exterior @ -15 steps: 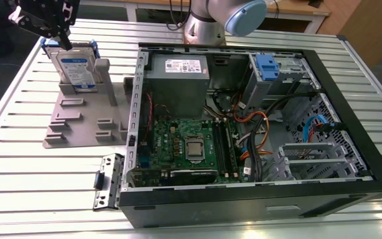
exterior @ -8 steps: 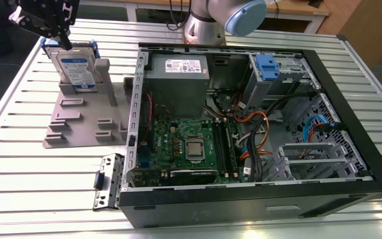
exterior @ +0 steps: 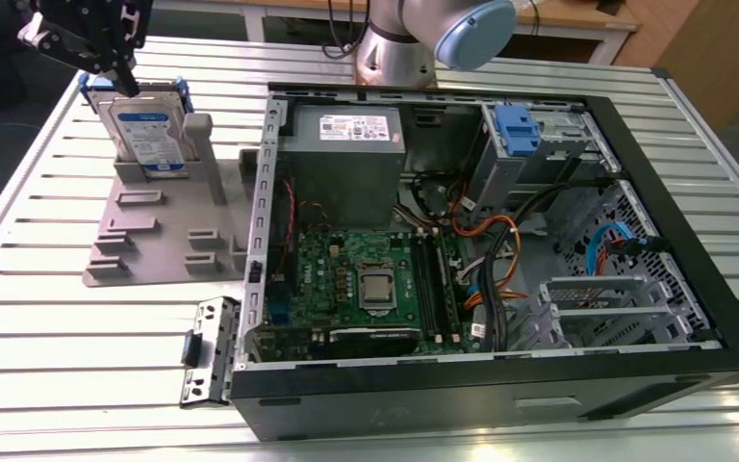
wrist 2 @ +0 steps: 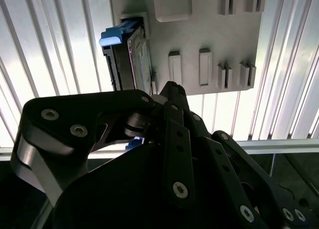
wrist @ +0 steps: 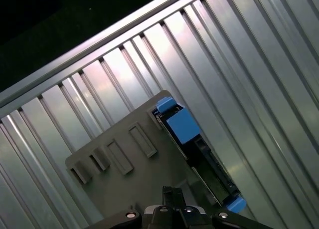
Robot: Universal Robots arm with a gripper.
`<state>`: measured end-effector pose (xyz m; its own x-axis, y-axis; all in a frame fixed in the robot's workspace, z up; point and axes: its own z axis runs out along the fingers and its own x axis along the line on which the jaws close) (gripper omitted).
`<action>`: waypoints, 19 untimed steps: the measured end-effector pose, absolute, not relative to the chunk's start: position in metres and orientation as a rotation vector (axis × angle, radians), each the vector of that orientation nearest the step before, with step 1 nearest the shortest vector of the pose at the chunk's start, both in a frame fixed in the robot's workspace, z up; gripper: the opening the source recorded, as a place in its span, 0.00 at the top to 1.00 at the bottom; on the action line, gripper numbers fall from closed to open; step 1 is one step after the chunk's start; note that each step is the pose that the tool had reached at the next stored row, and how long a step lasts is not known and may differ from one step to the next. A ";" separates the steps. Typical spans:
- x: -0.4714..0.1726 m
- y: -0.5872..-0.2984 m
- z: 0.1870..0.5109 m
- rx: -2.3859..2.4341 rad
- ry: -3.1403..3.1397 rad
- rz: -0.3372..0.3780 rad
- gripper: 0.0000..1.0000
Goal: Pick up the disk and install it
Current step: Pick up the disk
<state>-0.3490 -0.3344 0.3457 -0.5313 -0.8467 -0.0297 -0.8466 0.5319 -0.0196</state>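
The disk [exterior: 149, 135] stands on edge in a slot of a grey holder block [exterior: 151, 231] at the exterior view's upper left. It is silver, with a white-and-blue label and blue rails. My black gripper [exterior: 126, 82] hangs just above its top edge, fingers drawn together and holding nothing. In the second wrist view the fingertips [wrist 2: 172, 89] sit beside the disk [wrist 2: 139, 54] and over the holder [wrist 2: 199, 34], apart from the disk. The first wrist view looks down past the gripper [wrist: 172, 191] at the disk's blue rail [wrist: 182, 126] and the holder [wrist: 124, 159].
An open computer case [exterior: 267, 241] lies at the exterior view's right of the holder. Inside are a grey power supply box [exterior: 342, 164], a green board [exterior: 369, 279] and a metal cage with a blue latch [exterior: 520, 125]. A loose bracket [exterior: 212, 351] lies on the slatted table [exterior: 36, 318]. The arm's base [exterior: 402, 38] stands behind the case.
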 end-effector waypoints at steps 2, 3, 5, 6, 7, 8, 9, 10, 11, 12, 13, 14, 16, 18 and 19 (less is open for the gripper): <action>-0.349 -0.334 0.346 -1.512 2.713 -0.004 0.90; -0.349 -0.334 0.346 -1.516 2.711 -0.004 0.90; -0.349 -0.334 0.346 -1.524 2.706 -0.004 0.90; -0.349 -0.334 0.346 -1.529 2.704 -0.004 0.90; -0.349 -0.334 0.346 -1.533 2.701 -0.004 0.90; -0.349 -0.334 0.346 -1.537 2.699 -0.004 0.90; -0.349 -0.334 0.346 -1.542 2.696 -0.004 0.90; -0.349 -0.334 0.346 -1.546 2.694 -0.003 0.90; -0.349 -0.334 0.346 -1.550 2.691 -0.003 0.90; -0.349 -0.334 0.346 -1.555 2.689 -0.003 0.90; -0.349 -0.334 0.346 -1.559 2.687 -0.003 0.90; -0.349 -0.334 0.346 -1.563 2.684 -0.003 0.90; -0.349 -0.334 0.346 -1.572 2.679 -0.003 0.90; -0.349 -0.334 0.346 -1.580 2.674 -0.003 0.90; -0.349 -0.334 0.346 -1.585 2.671 -0.003 0.90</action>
